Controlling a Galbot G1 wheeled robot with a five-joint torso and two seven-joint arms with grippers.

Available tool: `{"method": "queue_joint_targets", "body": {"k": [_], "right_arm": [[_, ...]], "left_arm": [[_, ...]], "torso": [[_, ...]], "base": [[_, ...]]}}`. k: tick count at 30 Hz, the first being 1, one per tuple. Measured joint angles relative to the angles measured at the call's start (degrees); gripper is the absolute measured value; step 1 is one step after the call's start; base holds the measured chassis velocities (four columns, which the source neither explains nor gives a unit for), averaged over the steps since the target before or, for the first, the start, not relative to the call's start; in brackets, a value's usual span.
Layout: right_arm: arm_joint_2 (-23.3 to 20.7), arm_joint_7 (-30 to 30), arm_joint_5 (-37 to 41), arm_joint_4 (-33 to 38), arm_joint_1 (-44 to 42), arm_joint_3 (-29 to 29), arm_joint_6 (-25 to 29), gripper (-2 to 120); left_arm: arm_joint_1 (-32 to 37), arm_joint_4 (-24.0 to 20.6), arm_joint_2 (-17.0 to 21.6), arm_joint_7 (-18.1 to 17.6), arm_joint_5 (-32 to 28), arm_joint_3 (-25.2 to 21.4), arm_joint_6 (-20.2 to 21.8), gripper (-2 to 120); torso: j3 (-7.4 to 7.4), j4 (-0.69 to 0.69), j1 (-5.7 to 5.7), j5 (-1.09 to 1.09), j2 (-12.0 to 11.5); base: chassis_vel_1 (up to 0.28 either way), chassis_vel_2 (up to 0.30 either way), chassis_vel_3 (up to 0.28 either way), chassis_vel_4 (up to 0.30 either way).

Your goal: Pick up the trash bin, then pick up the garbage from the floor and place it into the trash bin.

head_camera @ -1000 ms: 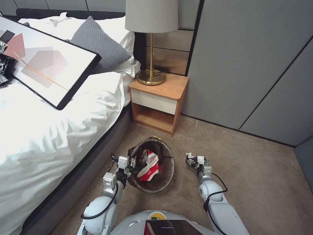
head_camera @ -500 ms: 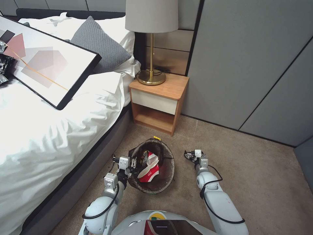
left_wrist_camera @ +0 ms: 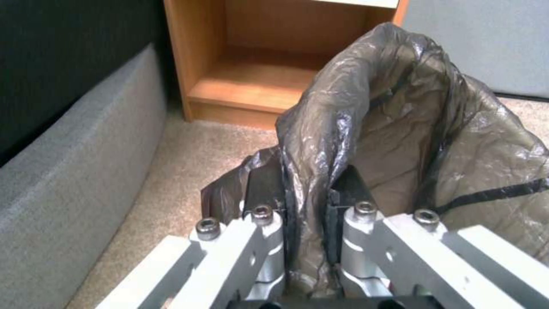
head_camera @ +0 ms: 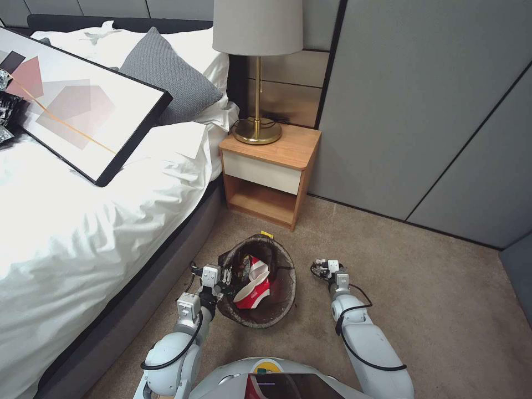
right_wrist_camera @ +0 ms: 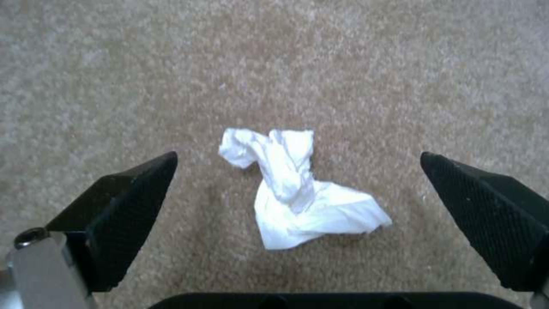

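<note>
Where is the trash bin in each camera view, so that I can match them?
Head view: low centre, trash bin in front of the nightstand, left tool gripping its rim.
Left wrist view: its bag-lined rim, pinched by that tool.
Right wrist view: carpet with a white paper scrap.
Shared landmark: the nightstand, head and left wrist.

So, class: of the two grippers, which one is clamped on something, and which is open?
The left gripper is clamped on the trash bin rim and liner; the right gripper is open above a crumpled white tissue on the carpet.
</note>
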Motion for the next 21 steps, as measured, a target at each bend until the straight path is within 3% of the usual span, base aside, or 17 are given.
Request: {"method": "queue_joint_targets", "body": {"k": [14,21], "right_arm": [[0.72,-0.57,-1.2,-6.76,2.66,0.61,2.89,98],[0.8,-1.12,-1.44,-8.7,3.19,0.98,4.0,73]], "left_arm": [[0.28,0.26,-0.08,-0.02,0.03,-0.07,-0.09,7],[0.63,0.07,-0.12,-0.02,0.14,-0.17,-0.16,7]], "torso": [[-0.01,0.0,0.0,0.01,0.0],[-0.01,0.0,0.0,0.0,0.0]], "base": [[0.0,0.0,0.0,0.0],[0.0,0.0,0.0,0.0]]}}
